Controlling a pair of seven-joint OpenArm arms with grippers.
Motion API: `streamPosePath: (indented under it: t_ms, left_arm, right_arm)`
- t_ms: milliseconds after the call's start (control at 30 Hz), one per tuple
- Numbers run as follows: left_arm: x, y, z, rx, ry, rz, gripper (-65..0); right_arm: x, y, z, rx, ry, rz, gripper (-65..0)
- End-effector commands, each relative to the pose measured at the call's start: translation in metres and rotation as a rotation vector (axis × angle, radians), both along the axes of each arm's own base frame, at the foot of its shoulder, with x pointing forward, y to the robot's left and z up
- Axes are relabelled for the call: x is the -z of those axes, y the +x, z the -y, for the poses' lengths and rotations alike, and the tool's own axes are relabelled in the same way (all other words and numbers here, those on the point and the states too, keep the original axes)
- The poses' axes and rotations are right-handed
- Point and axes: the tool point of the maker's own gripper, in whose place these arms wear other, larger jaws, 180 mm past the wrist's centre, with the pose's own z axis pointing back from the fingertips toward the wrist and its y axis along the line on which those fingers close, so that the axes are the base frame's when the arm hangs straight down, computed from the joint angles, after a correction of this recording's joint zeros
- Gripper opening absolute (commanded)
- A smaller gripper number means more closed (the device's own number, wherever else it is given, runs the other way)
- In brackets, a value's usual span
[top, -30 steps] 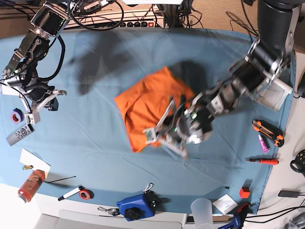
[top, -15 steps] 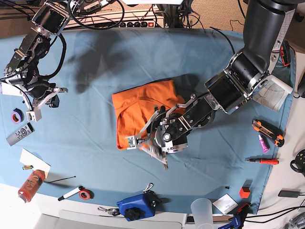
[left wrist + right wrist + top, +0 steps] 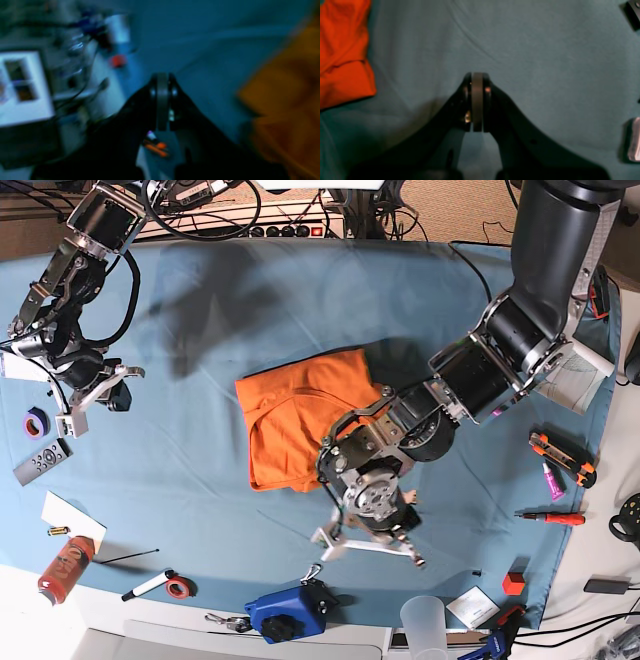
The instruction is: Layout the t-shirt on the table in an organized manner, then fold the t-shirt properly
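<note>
T-shirt point(image 3: 295, 425) lies folded, center of table point(image 3: 200, 510). Left arm reaches down from upper right, wrist bent low beside shirt's lower right edge; left gripper point(image 3: 162, 100) pinched together, holding nothing. Right arm hangs folded at upper left; right gripper point(image 3: 477, 102) closed, empty, above bare cloth.

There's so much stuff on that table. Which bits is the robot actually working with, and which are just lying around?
Part of the job:
- shirt, orange, folded
- table, blue cloth
- left end effector, shut, empty
- right end effector, shut, empty

Just lying about:
- screwdriver
- utility knife
- marker
- tape roll
- remote
- plastic cup
- red block
</note>
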Motion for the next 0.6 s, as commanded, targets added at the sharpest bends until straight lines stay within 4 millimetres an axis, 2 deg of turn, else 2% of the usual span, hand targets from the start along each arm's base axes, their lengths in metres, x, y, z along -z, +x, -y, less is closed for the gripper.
streamPosePath:
  t_ms: [0,133,267,400,567]
  left_arm:
    - [-0.022,0.011,-0.007,-0.020,0.007,0.060,-65.0]
    - [-0.014,0.009,-0.036,-0.125,-0.052,0.028,-65.0]
    - [0.001,-0.002,-0.069,-0.277,-0.243,-0.035,-65.0]
    - [0.012,-0.025,-0.098,-0.350,-0.455,-0.073,-65.0]
    - [0.012,-0.070,-0.147,-0.397,-0.539,0.003,-65.0]
  right_arm:
    - [-0.016,0.009,0.003,-0.006,-0.009,0.055,-65.0]
    - [-0.016,0.009,0.002,-0.010,-0.006,0.059,-65.0]
    - [-0.024,0.010,-0.018,-0.104,0.055,0.098,-65.0]
    - [-0.030,0.010,-0.035,-0.148,0.148,0.122,-65.0]
    - [-0.031,0.004,-0.053,-0.195,0.197,0.101,-65.0]
